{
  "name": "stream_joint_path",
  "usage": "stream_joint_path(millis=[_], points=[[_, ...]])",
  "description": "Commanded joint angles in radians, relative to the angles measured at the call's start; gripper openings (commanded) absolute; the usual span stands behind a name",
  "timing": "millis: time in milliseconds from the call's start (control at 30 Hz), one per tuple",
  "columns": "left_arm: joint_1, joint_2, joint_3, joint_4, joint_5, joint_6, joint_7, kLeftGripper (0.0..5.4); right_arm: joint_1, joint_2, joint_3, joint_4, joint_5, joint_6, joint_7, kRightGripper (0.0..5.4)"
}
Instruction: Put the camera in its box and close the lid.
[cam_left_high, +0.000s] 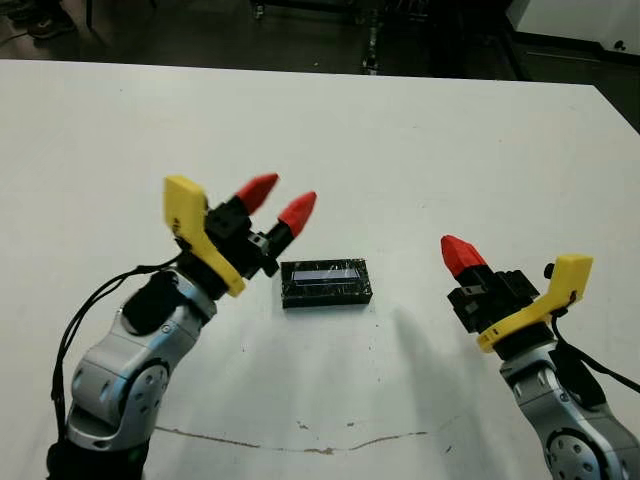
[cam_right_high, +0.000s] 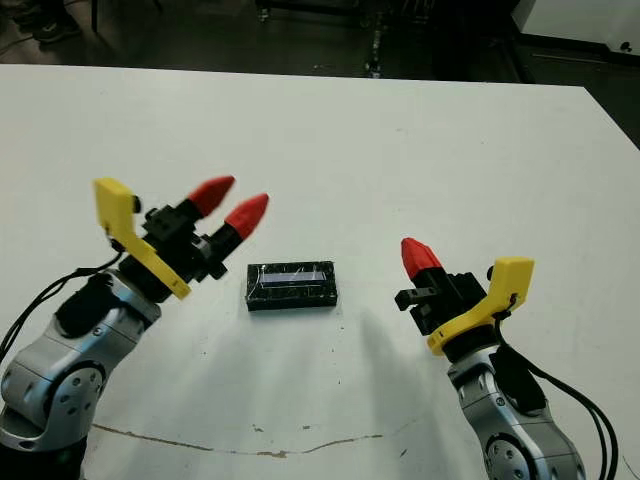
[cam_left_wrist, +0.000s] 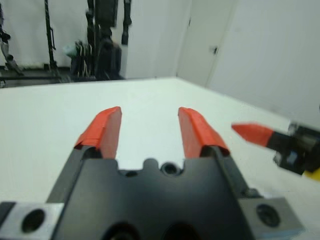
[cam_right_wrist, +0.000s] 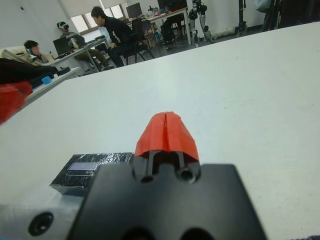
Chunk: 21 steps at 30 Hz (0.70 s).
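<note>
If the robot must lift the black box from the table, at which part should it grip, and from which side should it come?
Probably from above, across the two long edges. The box lies flat on the table, long side running left to right, so its thick upright sides offer a grip. The left gripper is open and nearest it; the right gripper is shut and farther off.

box (cam_left_high: 326, 283) on table (cam_left_high: 420, 150) | left tool (cam_left_high: 285, 201) spread | right tool (cam_left_high: 461, 253) pressed together
</note>
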Motion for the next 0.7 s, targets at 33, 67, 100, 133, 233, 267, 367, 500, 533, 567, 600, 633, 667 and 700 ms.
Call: stream_joint_path(millis=[33,67,100,133,233,267,367,500,533,567,600,633,667,700], points=[[-0.007,-0.005,-0.054,0.067,0.041,0.016,0.005,2.07,0.010,-0.007,-0.003,-0.002,-0.009,-0.002,-0.005,0.00],[-0.011,-0.010,-0.069,0.083,0.050,0.022,0.007,1.89,0.009,-0.007,-0.003,-0.002,-0.008,-0.001,-0.005,0.00],[-0.015,-0.018,-0.082,0.101,0.055,0.036,0.010,1.75,0.008,-0.006,-0.003,-0.004,-0.007,0.001,-0.007,0.00],[-0.017,-0.025,-0.095,0.118,0.060,0.046,0.012,1.57,0.007,-0.005,-0.003,-0.005,-0.005,0.003,-0.008,0.00],[-0.022,-0.039,-0.129,0.170,0.085,0.050,0.010,1.18,0.005,-0.005,-0.004,-0.005,0.002,0.008,-0.009,0.00],[-0.023,-0.042,-0.139,0.189,0.093,0.049,0.007,1.01,0.004,-0.006,-0.003,-0.005,0.002,0.008,-0.009,0.00],[-0.026,-0.045,-0.171,0.252,0.113,0.063,-0.006,0.55,0.003,-0.006,-0.003,-0.008,0.003,0.013,-0.015,0.00],[-0.031,-0.033,-0.233,0.327,0.161,0.099,-0.013,0.01,0.003,-0.004,0.000,-0.009,0.003,0.009,-0.018,0.00],[-0.032,-0.033,-0.242,0.343,0.170,0.115,-0.009,0.01,0.003,-0.004,0.000,-0.012,0.003,0.011,-0.021,0.00],[-0.032,-0.035,-0.247,0.354,0.175,0.128,-0.007,0.01,0.003,-0.004,0.000,-0.014,0.003,0.013,-0.024,0.00],[-0.030,-0.034,-0.252,0.362,0.183,0.139,-0.007,0.01,0.002,-0.003,0.000,-0.016,0.005,0.018,-0.028,0.00],[-0.028,-0.031,-0.254,0.367,0.186,0.151,-0.008,0.01,0.001,-0.003,-0.001,-0.018,0.007,0.021,-0.032,0.00],[-0.026,-0.028,-0.253,0.371,0.188,0.159,-0.011,0.01,0.000,-0.003,-0.001,-0.018,0.010,0.023,-0.034,0.00],[-0.024,-0.023,-0.253,0.375,0.190,0.162,-0.016,0.01,0.000,-0.002,-0.002,-0.018,0.012,0.024,-0.036,0.00]])
